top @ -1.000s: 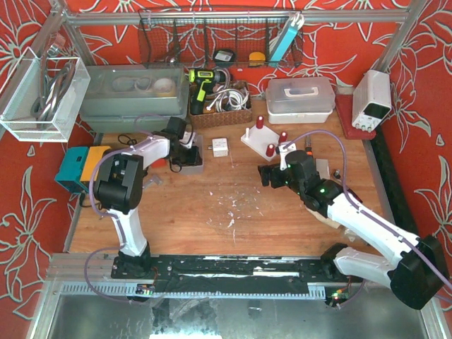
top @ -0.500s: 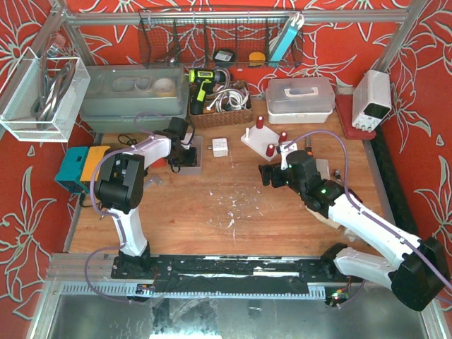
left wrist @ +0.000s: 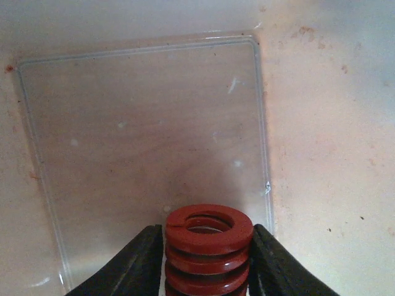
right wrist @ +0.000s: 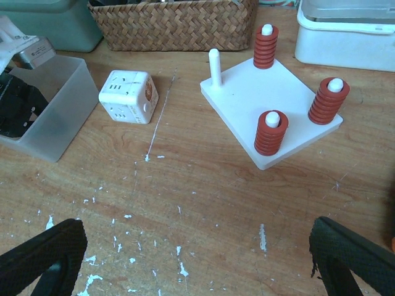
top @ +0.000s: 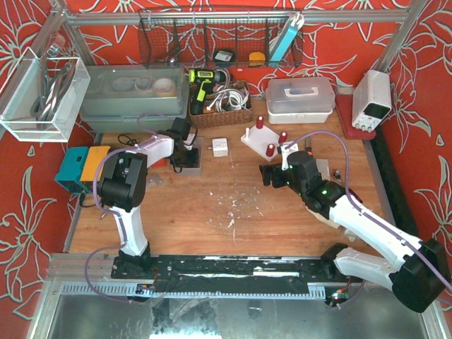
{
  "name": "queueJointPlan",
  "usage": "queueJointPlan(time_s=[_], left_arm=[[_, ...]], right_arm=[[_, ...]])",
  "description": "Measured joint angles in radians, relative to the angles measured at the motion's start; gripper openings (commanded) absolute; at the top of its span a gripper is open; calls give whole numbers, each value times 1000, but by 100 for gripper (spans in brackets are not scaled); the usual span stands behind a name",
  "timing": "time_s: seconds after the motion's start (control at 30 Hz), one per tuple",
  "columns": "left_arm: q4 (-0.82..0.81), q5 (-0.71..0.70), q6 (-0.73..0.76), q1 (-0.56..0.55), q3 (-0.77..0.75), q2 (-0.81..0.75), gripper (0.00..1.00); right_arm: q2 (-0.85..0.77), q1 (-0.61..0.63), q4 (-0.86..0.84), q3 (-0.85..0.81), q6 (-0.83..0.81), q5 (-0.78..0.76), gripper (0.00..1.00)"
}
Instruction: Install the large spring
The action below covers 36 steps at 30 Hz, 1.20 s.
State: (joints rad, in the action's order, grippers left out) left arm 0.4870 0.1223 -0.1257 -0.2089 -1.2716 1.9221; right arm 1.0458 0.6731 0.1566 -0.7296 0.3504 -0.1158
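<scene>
**Spring gripped in the bin, lift-out comes next**

The pick-up step is in hand. The left gripper [left wrist: 207,266] reaches down into the clear bin [right wrist: 54,126], well to the left of the white peg board [right wrist: 244,98]. It is clamped on the large red spring [left wrist: 208,229], which stands upright. The next move, I judge, calls for lifting clear of the bin wall and carrying the spring to the bare peg [right wrist: 215,65] at the board's left corner. The right gripper [right wrist: 197,259] hovers on the near side of the board, fingers spread, holding nothing.
</scene>
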Motion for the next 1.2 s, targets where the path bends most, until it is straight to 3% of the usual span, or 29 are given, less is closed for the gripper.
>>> queueJointPlan(time_s=[0.43,0.73,1.03,1.2], left_arm=[[24,-41,64,-21,-19,-34,23],[-61,-68,109,-51,10,-296,17],[-368,-35,183,-252,328,-629,17],[-560,-8,204,-344,541,-766,15]], right_arm=[[-30,0,0,9,-1,-25,99],[-41,0,0,9,-4,-45,99],[-39,0,31,7,13,-78,99],[-16,-5,106,-35,16,16,88]])
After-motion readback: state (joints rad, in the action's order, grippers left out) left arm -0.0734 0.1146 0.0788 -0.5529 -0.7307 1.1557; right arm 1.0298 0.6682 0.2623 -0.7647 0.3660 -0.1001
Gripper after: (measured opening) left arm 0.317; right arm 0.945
